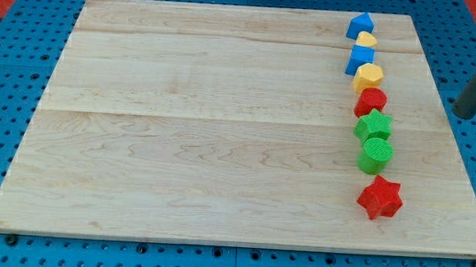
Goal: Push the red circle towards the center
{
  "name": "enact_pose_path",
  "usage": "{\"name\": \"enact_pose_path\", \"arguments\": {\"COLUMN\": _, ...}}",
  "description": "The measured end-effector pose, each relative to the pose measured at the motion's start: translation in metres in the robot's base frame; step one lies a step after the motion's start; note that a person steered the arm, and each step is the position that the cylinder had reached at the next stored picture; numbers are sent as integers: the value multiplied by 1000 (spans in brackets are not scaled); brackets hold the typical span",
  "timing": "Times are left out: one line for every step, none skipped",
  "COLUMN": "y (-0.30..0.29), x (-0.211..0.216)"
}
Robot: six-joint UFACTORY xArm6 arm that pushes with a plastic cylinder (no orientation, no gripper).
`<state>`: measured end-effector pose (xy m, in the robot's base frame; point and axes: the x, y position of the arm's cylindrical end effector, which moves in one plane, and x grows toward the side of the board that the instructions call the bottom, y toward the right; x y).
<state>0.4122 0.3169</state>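
Red star [380, 198] sits nearest, at bottom of a block column down the board's [179, 146] right side. Red circle [371, 101] is mid-column, touching yellow hexagon [368, 76] above & green star [374, 125] below. It's round, so no long axis or facing. My tip [464, 115], holding nothing, rests well right of it, prob. placed to shove leftward.

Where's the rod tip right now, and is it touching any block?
My tip: off the board's right edge, touching nothing, level with the red circle, which sits in the block column to its left.
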Motion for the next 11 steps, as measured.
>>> {"name": "enact_pose_path", "arguments": {"y": 0, "x": 0}}
{"name": "enact_pose_path", "arguments": {"y": 0, "x": 0}}
{"name": "enact_pose_path", "arguments": {"y": 0, "x": 0}}
{"name": "enact_pose_path", "arguments": {"y": -2, "x": -1}}
{"name": "enact_pose_path", "arguments": {"y": -1, "x": -1}}
{"name": "enact_pose_path", "arguments": {"y": 10, "x": 0}}
{"name": "enact_pose_path", "arguments": {"y": 20, "x": 0}}
{"name": "enact_pose_path", "arguments": {"y": 19, "x": -10}}
{"name": "enact_pose_path", "arguments": {"y": 18, "x": -26}}
{"name": "enact_pose_path", "arguments": {"y": 13, "x": -10}}
{"name": "enact_pose_path", "arguments": {"y": -29, "x": 10}}
